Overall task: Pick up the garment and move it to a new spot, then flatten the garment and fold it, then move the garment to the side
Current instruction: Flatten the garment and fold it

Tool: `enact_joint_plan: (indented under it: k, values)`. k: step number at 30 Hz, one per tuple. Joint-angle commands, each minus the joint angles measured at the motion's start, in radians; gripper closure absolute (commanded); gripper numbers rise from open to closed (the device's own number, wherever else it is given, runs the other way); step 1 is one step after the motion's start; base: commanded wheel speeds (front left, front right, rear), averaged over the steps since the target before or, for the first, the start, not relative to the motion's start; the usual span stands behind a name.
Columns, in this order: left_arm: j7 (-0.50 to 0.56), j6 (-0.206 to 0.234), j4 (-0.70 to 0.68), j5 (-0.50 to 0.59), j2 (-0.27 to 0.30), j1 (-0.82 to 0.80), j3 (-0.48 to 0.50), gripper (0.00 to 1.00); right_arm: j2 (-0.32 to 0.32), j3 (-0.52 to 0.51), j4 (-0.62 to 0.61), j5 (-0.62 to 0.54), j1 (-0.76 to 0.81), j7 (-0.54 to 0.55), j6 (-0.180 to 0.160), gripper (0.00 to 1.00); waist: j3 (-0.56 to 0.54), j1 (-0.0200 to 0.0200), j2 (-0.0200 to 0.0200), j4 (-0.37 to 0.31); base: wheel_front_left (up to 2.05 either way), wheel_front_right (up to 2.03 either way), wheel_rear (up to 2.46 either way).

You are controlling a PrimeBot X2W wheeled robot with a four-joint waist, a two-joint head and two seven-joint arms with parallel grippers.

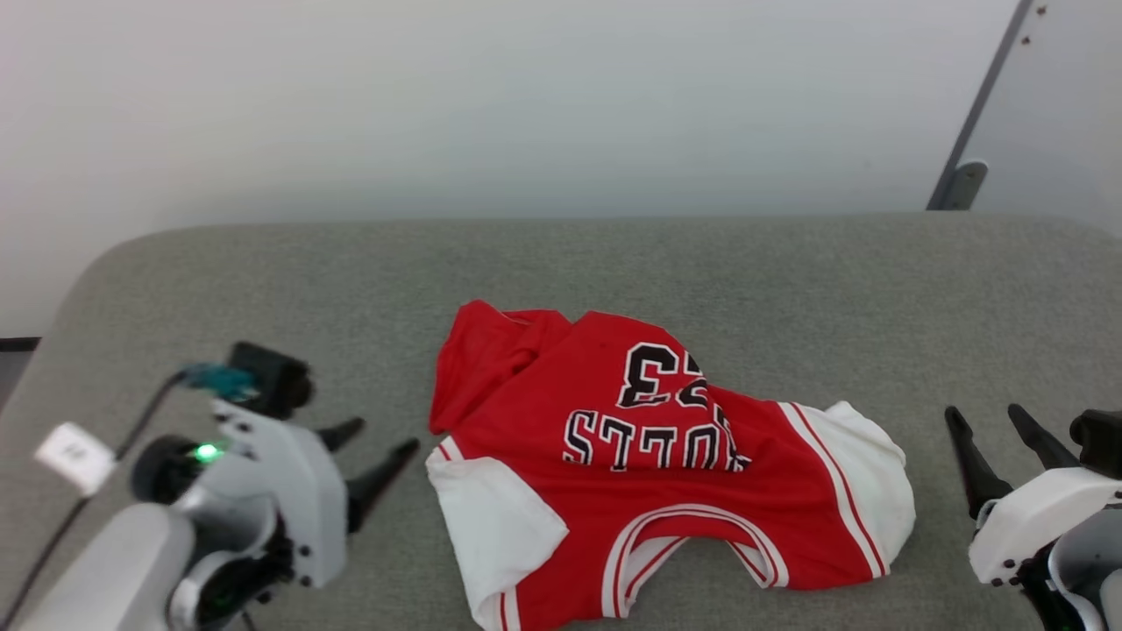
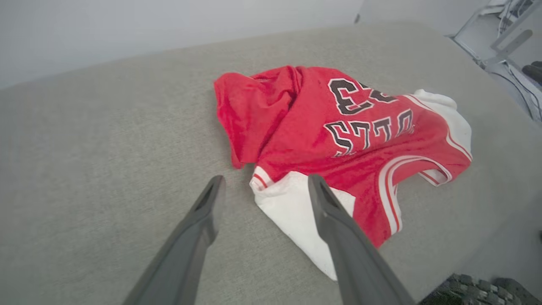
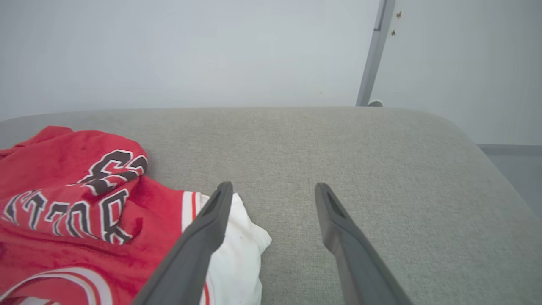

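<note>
Crumpled garment (image 1: 666,456), left gripper (image 1: 386,436) spread empty to its left, right gripper (image 1: 983,412) likewise right, white frame (image 2: 508,40) beyond in left wrist view

Pale grey-white moulded shells on both arms. The left gripper (image 1: 379,438) has two long dark tapered jaws, a lit green light (image 1: 207,452), a black camera block (image 1: 273,379) with a teal plug (image 1: 215,379), and a thin black cable (image 1: 53,536) carrying a white tag (image 1: 74,456). The right gripper (image 1: 983,412): same dark jaws, white shell, small dark screw heads (image 1: 1008,574).
</note>
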Motion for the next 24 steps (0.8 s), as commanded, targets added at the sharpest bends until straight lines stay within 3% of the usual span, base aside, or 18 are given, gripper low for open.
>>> enact_joint_plan:
  k: [1,12,24]
  values:
    - [0.024,-0.011,0.005,-0.003,-0.005,-0.021,-0.022,0.0,0.018,-0.016,-0.025,-0.018,0.016,-0.006,-0.001,0.0,0.014,0.0,0.0,-0.017,0.0,0.0,0.0]
    - [0.181,-0.032,0.09,-0.083,-0.055,-0.126,-0.189,0.0,0.134,-0.087,-0.189,-0.108,0.045,0.025,-0.001,0.0,0.073,0.0,0.0,-0.081,0.0,0.0,0.0]
    - [0.168,-0.032,0.131,-0.125,-0.047,-0.147,-0.329,0.0,0.163,-0.098,-0.234,-0.125,0.016,0.024,-0.002,0.0,0.126,0.0,0.0,-0.13,0.0,0.0,0.0]
